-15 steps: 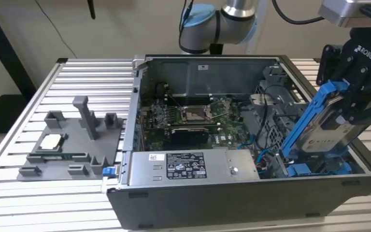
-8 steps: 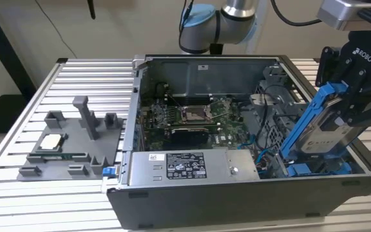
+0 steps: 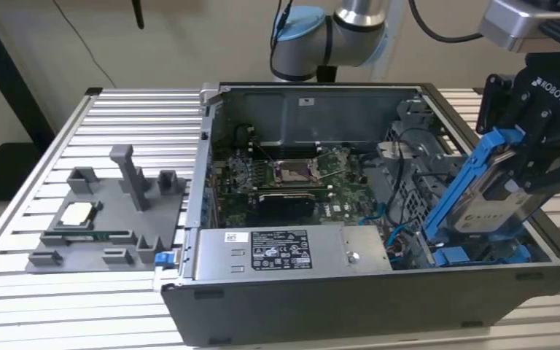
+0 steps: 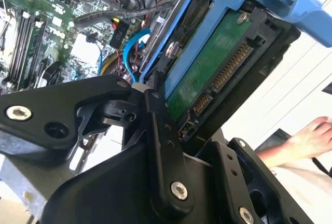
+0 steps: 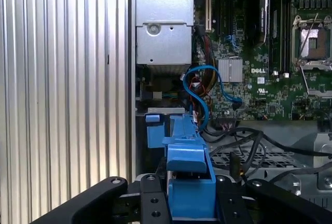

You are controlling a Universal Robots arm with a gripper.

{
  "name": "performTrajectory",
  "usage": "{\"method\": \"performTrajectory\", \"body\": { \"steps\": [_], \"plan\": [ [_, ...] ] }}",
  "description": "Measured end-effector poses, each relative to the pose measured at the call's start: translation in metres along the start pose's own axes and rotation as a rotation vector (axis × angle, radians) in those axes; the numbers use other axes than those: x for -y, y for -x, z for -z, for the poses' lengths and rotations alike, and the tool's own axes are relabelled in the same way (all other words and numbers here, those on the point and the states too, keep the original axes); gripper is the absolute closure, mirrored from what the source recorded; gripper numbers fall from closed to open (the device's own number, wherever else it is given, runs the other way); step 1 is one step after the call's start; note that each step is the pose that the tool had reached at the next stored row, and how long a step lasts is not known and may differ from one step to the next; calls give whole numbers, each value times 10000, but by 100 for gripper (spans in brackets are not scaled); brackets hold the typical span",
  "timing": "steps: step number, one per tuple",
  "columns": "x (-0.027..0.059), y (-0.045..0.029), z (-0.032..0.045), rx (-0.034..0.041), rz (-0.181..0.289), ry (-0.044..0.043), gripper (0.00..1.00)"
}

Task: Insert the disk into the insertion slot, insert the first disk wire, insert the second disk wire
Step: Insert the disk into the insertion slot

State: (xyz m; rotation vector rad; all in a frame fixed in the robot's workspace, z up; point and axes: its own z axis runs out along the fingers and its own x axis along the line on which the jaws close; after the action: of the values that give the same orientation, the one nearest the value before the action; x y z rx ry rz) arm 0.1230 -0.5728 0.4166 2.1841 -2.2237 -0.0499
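The disk, silver-grey with a white label and clipped into a bright blue carrier, hangs tilted over the case's corner on the exterior view's right. My gripper is shut on it from above. Its lower end reaches down to the insertion slot, a grey bay with blue rails. In the second wrist view the disk's green circuit board and connector face the camera beside a black finger. The first wrist view looks along the blue carrier between the fingers. A loose blue cable curls next to the bay.
The open computer case lies on a slatted metal table. Inside are the grey power supply box and the motherboard with its processor socket. A grey fixture sits on the exterior view's left. A person's hand rests outside the case.
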Motion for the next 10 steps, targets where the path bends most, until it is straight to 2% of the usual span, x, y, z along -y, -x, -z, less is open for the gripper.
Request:
{"method": "performTrajectory", "body": {
  "steps": [6,10],
  "plan": [
    [3,-25,-35,8,-1,1,67],
    [6,-33,-88,9,0,7,67]
  ]
}}
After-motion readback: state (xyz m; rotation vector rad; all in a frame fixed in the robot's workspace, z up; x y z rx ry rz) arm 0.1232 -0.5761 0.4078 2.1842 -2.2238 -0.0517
